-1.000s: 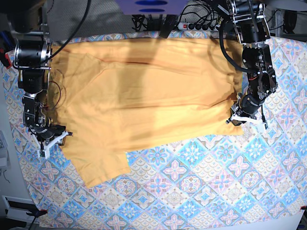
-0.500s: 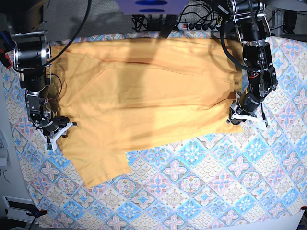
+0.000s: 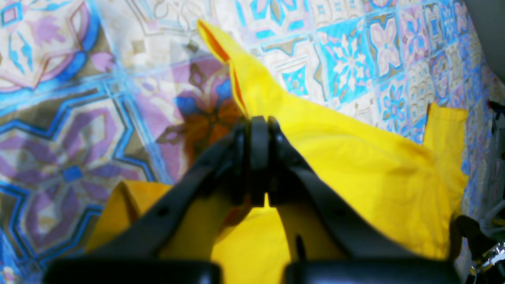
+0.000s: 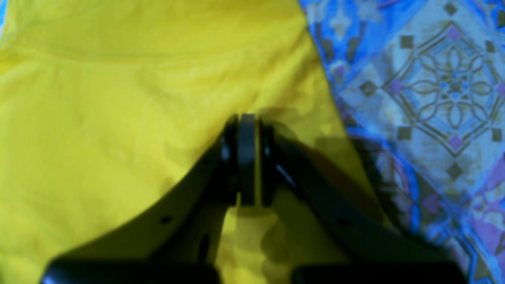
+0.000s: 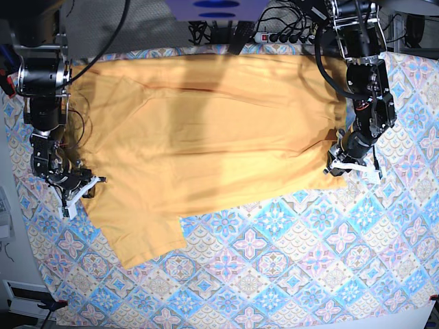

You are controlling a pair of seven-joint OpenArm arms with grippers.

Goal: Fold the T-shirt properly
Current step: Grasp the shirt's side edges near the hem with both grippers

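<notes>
Counted one T-shirt (image 5: 206, 137), one patterned tablecloth (image 5: 288, 267), two grippers: left gripper (image 5: 343, 166), right gripper (image 5: 77, 188); one power strip (image 5: 285, 36).

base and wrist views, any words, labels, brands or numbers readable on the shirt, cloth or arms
None can be read.
T-shirt: plain yellow-orange, no print or label showing.
Tablecloth: only a tile pattern, no lettering.
Left hand and right hand: black, blurred, no markings visible.
</notes>
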